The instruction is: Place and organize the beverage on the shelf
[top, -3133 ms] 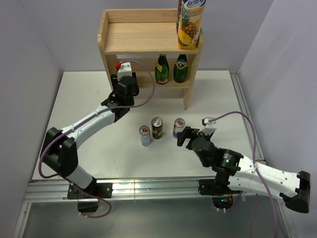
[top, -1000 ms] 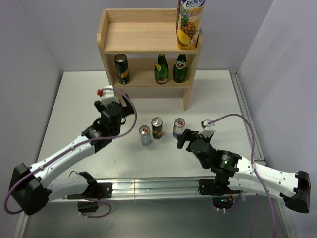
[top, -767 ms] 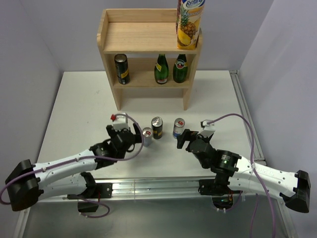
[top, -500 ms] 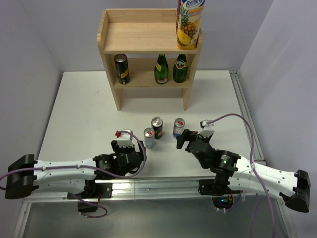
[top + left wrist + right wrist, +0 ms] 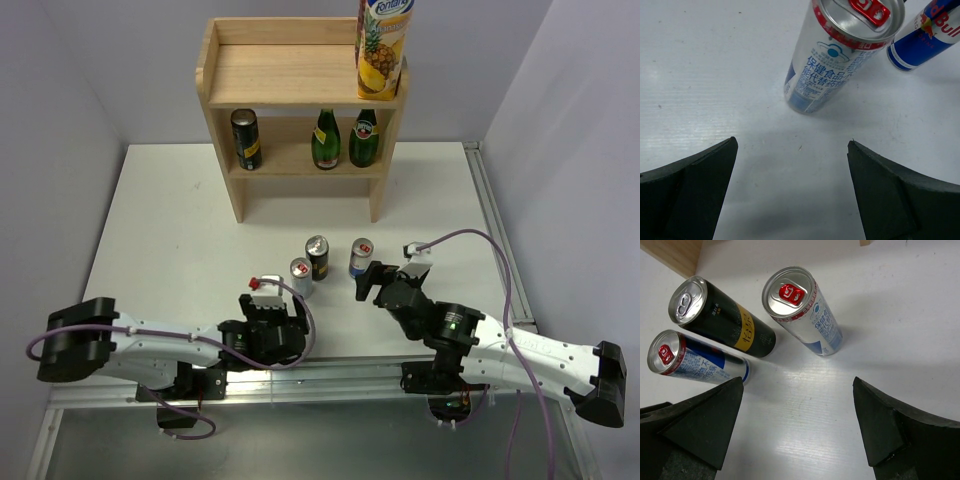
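While off the shelf [image 5: 290,75], three cans [image 5: 317,257]

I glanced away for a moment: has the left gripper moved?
Yes. The left gripper has drawn back from the shelf toward the near edge of the table, and is now open just in front of a silver can.

Top view high, from behind; wrist views close, downward; silver-blue can [image 5: 832,55] common to both

We see a black-gold can [image 5: 245,138] and two green glass bottles [image 5: 326,138] upright on the light-wood shelf [image 5: 290,75]'s lower tier, while a second black-gold can [image 5: 317,257] and two silver-blue cans [image 5: 300,277] stand clustered well in front of it.
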Motion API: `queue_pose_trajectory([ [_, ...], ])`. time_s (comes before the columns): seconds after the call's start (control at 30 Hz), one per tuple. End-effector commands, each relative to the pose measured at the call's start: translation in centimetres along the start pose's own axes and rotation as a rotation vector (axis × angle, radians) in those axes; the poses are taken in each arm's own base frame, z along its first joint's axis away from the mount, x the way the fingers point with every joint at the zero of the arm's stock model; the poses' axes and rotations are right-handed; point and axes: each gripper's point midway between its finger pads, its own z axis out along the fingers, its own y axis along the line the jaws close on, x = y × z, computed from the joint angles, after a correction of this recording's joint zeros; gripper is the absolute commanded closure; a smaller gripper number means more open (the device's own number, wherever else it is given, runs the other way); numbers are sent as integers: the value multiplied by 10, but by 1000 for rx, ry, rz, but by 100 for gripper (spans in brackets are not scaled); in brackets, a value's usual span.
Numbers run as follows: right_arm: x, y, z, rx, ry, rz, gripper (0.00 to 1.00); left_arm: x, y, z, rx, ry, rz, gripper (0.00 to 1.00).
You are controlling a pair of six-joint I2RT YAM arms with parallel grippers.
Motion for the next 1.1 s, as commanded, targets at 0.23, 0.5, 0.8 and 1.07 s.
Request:
queue_pose_trajectory([
  [0.23, 7, -2, 3, 6, -5, 20, 2, 4, -33, 48, 14, -153, 21, 1],
  [0.5, 5, -9, 1, 19, -15, 12, 2, 0, -20, 95, -56, -156, 76, 1],
  [0.8, 6, -13, 1, 37, -15, -5, 2, -12, -13, 113, -92, -174, 79, 37],
  [1.07, 4, -10, 2, 33, -17, -9, 2, -33, -1, 105, -150, -184, 71, 100],
])
